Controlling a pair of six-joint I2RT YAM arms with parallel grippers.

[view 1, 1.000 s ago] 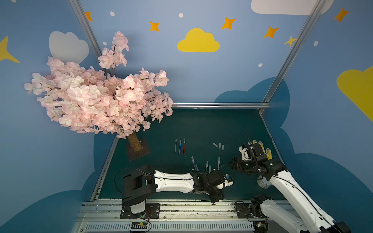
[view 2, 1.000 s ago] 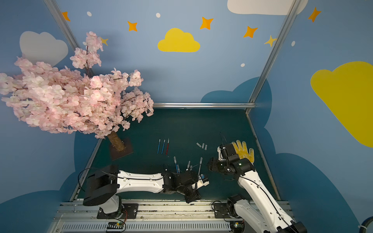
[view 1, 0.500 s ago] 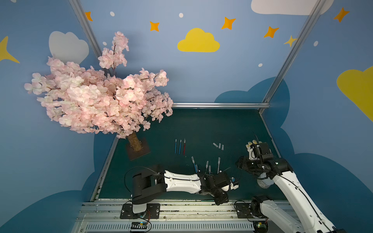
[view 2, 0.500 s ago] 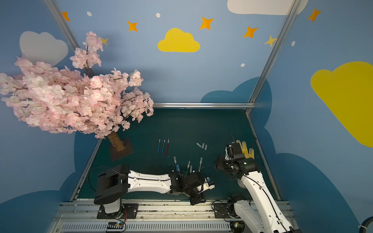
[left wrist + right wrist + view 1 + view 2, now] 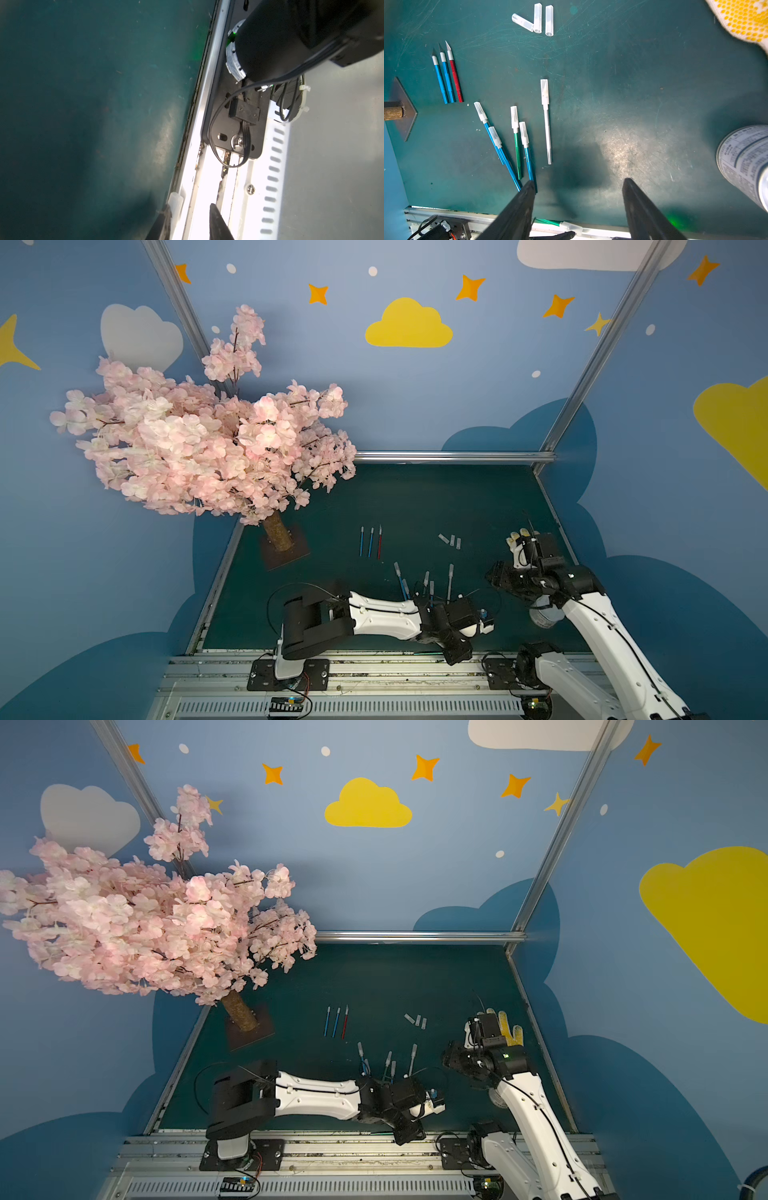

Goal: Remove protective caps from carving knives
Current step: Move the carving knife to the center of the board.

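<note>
The left claw [image 5: 188, 206] is released, its fingers apart at the front edge of the surface [image 5: 83, 104]. A cap [image 5: 175, 201] is just beside one finger. It sits on a green knife [image 5: 550, 222] that lies along this edge, cap end toward the right arm. The right claw [image 5: 578, 181] hovers released and empty. Five capped knives [image 5: 515, 120] and three bare knives [image 5: 448, 81] point toward the far wall. Three loose caps [image 5: 537, 18] lie farther back.

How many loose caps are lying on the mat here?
3, clustered on the mat right of the red knife: an angled cap leaning toward the middle cap, and the third cap parallel beside it. Others may hide beneath the left arm.
</note>
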